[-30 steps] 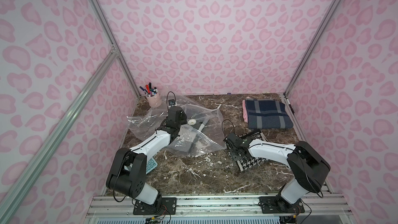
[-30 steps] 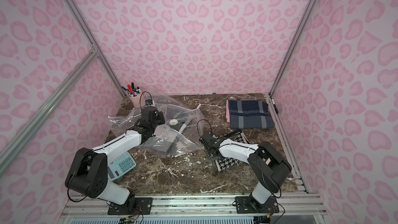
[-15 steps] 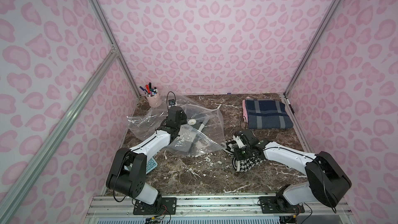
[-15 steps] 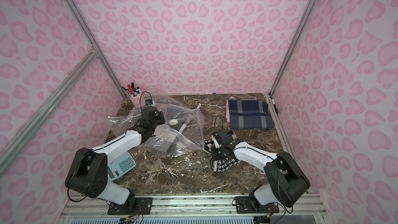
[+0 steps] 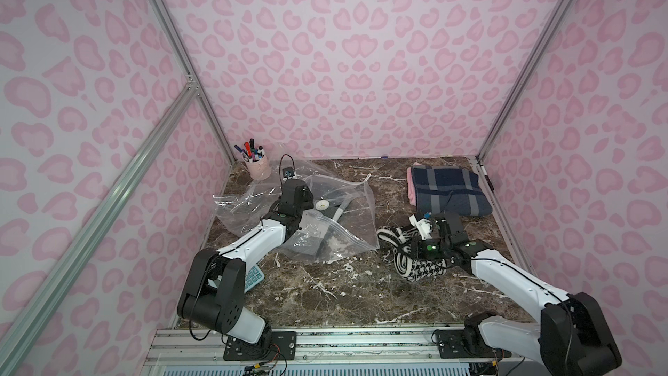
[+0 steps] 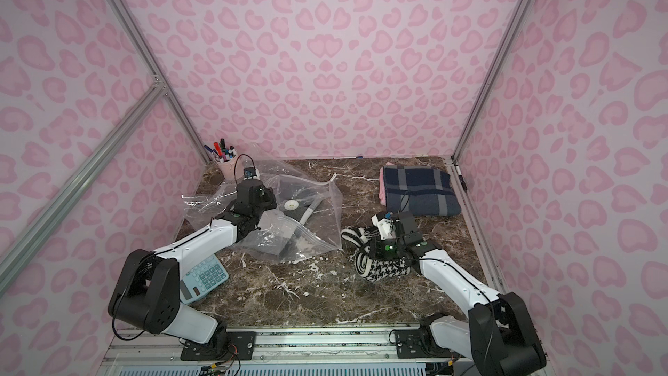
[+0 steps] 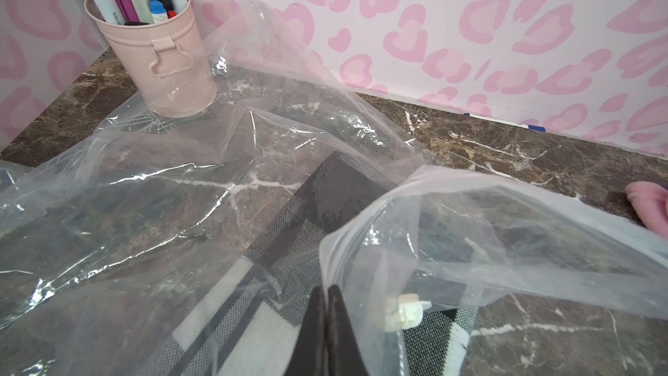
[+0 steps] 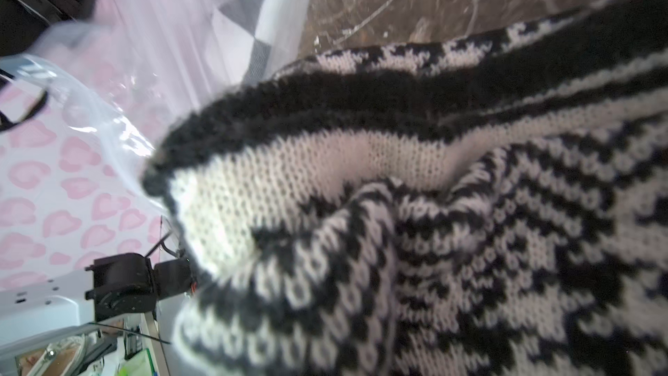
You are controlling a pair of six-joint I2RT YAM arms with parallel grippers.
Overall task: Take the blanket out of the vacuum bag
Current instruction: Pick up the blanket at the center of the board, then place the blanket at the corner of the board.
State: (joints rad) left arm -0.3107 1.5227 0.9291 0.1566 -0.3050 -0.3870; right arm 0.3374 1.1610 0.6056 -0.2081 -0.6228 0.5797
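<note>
The vacuum bag (image 5: 356, 224) (image 6: 318, 227) (image 7: 144, 193) lies crumpled and clear at the table's left-middle, its round white valve (image 5: 321, 205) (image 6: 291, 205) facing up. A grey-and-black checked cloth (image 7: 253, 320) shows inside it. My left gripper (image 5: 298, 193) (image 6: 255, 195) (image 7: 327, 292) is shut on a fold of the bag's plastic. The blanket (image 5: 419, 271) (image 6: 383, 271) (image 8: 433, 211), a black-and-white houndstooth knit, sits bunched outside the bag, just right of its mouth. My right gripper (image 5: 415, 247) (image 6: 376, 247) is buried in it and shut on it, fingers hidden by the knit.
A pink cup of markers (image 5: 257, 168) (image 7: 155, 56) stands at the back left, touching the bag. A teal calculator (image 6: 204, 278) lies under my left arm. A folded navy plaid blanket (image 5: 448, 193) rests on a pink one at the back right.
My right gripper has shut on the houndstooth blanket and lifted part of it a little, beside the bag, bunching it up. The left arm and the bag have stayed put.
</note>
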